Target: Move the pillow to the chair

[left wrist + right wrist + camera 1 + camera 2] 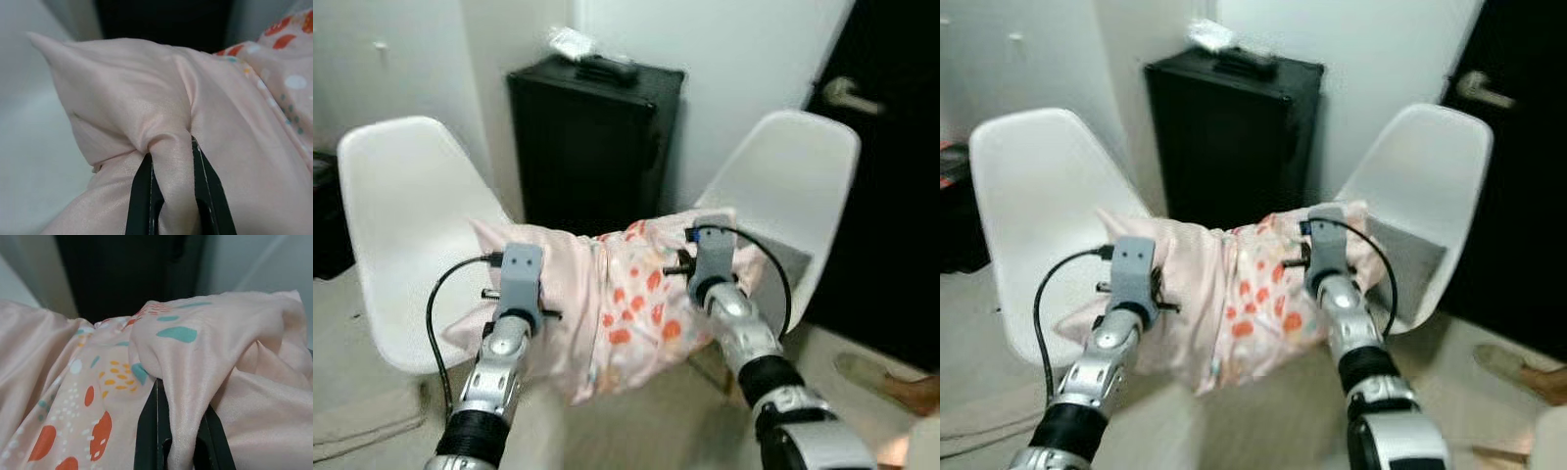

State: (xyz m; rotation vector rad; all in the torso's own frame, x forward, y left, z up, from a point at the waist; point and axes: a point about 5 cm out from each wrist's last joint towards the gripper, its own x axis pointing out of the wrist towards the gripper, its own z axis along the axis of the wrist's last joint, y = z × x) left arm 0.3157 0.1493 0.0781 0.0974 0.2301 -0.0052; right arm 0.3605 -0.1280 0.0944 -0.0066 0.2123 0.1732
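The robot has 2 silver arms built of ribbed metal segments, with black collars nearer the body. Each wrist carries a grey box-shaped housing, a small dark pin poking from its side. A black cable loops out from each housing. The left claw (171,196) and right claw (183,440) each have 2 long, slim black fingers.

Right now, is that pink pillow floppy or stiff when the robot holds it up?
Probably floppy: the pillow sags between the left claw and right claw. Likely light, since each pinches only a fold. The shiny cloth may slip.
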